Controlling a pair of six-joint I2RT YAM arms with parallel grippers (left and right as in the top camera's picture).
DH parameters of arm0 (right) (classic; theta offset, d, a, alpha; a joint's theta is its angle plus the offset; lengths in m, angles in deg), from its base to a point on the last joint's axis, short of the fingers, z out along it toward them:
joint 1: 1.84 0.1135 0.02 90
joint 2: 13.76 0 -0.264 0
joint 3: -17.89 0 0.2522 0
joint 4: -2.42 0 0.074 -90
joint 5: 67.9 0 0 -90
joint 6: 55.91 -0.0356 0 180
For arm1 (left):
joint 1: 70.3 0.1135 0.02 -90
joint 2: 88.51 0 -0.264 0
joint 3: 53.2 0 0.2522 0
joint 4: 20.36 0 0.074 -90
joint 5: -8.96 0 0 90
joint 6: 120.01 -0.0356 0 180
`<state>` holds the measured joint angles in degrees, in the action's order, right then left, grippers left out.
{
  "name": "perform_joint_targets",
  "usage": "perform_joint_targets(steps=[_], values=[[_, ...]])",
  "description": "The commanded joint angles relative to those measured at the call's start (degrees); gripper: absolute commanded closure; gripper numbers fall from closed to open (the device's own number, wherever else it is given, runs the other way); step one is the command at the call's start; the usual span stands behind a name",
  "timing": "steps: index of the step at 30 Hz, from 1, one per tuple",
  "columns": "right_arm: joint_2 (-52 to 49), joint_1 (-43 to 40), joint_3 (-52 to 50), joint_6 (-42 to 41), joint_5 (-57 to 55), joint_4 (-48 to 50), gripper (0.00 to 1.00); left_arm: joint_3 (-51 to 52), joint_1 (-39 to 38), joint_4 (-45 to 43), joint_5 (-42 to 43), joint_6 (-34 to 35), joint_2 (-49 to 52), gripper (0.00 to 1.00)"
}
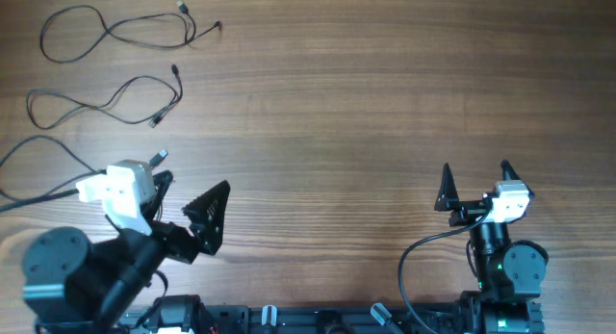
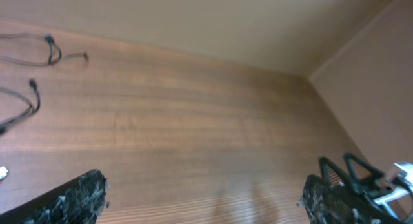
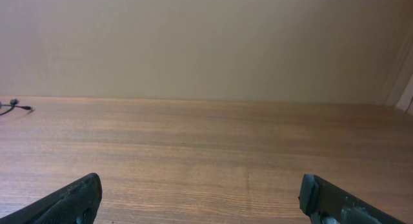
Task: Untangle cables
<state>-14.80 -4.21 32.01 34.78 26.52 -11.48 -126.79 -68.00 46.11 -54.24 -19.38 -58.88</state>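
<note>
While nothing is being held, here's how it looks. The wooden desk (image 1: 366,113) takes up pretty much the whole overhead view, and its big middle stretch is just plain wood grain. Both wrist views show a beige wall (image 3: 206,43) behind its far edge.

The left arm (image 1: 67,267) sits at the near left corner, angled inward. The right arm (image 1: 500,262) sits at the near right, pointing straight out over the desk.

The left pincer (image 2: 197,201) is spread wide, with nothing between the fingers. The right pincer (image 1: 475,170) is the same, wide apart with only bare wood in the gap.

All the wiring is over along the left side, well apart from the right arm, and each piece lies on its own without touching the others:
- the far cable (image 1: 106,31) makes a loop on the left and then wiggles right, with both plug ends close together
- the middle cable (image 1: 96,98) lies just nearer, again with a loop on the left and two ends off to the right
- the near cable (image 1: 43,141) arcs in from the left edge of the desk and runs toward the left pincer's white housing

There's a small silvery plug (image 1: 161,157) just beside that housing. I can't tell for sure if it's touching.
</note>
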Motion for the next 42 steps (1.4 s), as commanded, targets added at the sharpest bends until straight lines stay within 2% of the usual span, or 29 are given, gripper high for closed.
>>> perform_joint_targets(steps=[1, 4, 7, 11, 30, 42], values=[[0.76, -0.24, -0.07, -0.79, -0.55, 0.15, 0.00, 8.17, -0.28, -6.16, -0.79, 0.28, -5.99, 0.00], [0.76, -0.24, -0.07, -0.79, -0.57, 0.15, 0.00, 14.43, -0.28, -13.00, -0.72, 0.31, -10.73, 0.00], [0.76, -0.24, -0.07, -0.79, -0.57, 0.17, 0.00, 19.10, -0.28, -15.19, -0.76, 0.31, -13.75, 0.00], [0.76, -0.24, -0.07, -0.81, -0.57, 0.15, 0.00, 23.78, -0.28, -17.92, -0.76, 0.33, -14.49, 0.00], [0.76, -0.24, -0.07, -0.76, -0.57, 0.15, 0.00, 44.65, -0.28, -47.36, -3.28, 0.33, -24.65, 0.00], [0.76, -0.22, -0.07, -0.81, -0.57, 0.15, 0.00, 52.46, -0.26, -51.60, -5.95, 0.28, -29.44, 0.00]])
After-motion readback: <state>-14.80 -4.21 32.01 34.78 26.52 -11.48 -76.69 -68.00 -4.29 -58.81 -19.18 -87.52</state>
